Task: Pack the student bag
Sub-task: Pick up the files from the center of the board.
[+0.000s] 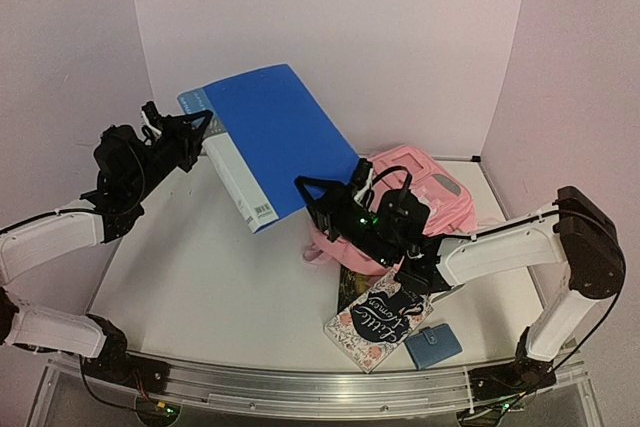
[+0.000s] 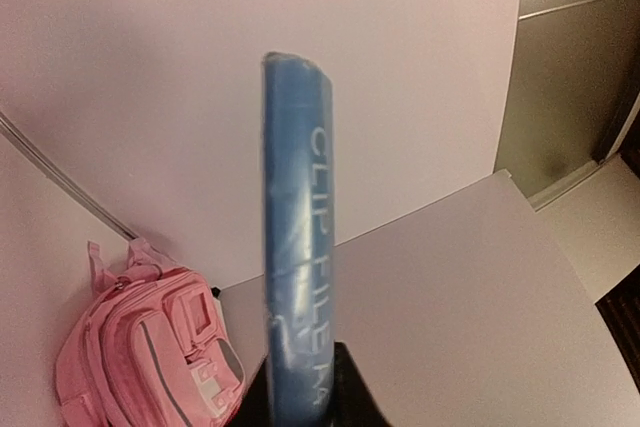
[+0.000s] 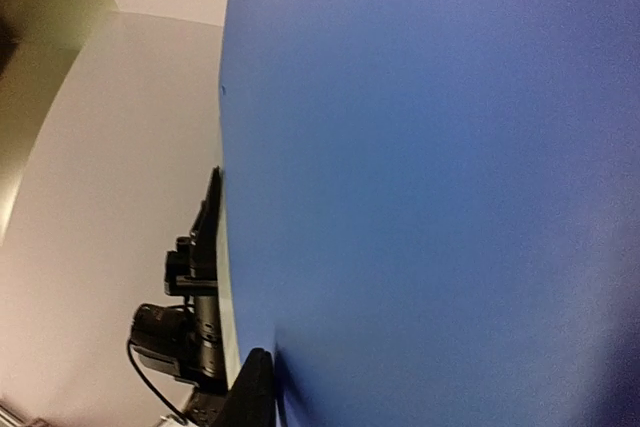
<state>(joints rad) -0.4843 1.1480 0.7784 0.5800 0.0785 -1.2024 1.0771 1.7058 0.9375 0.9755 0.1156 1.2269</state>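
Observation:
A big blue clip file hangs tilted in the air over the left half of the table. My left gripper is shut on its pale spine end. In the left wrist view the spine rises between the two dark fingers. My right gripper is closed on the file's lower right edge. In the right wrist view one finger presses against the blue cover, and the other is hidden behind it. The pink student bag lies at the back right, partly hidden by my right arm, and shows again at lower left.
A "Little Women" book lies near the front edge below my right wrist. A small blue wallet sits just right of it. White walls close in the table on three sides. My left arm shows past the file's edge.

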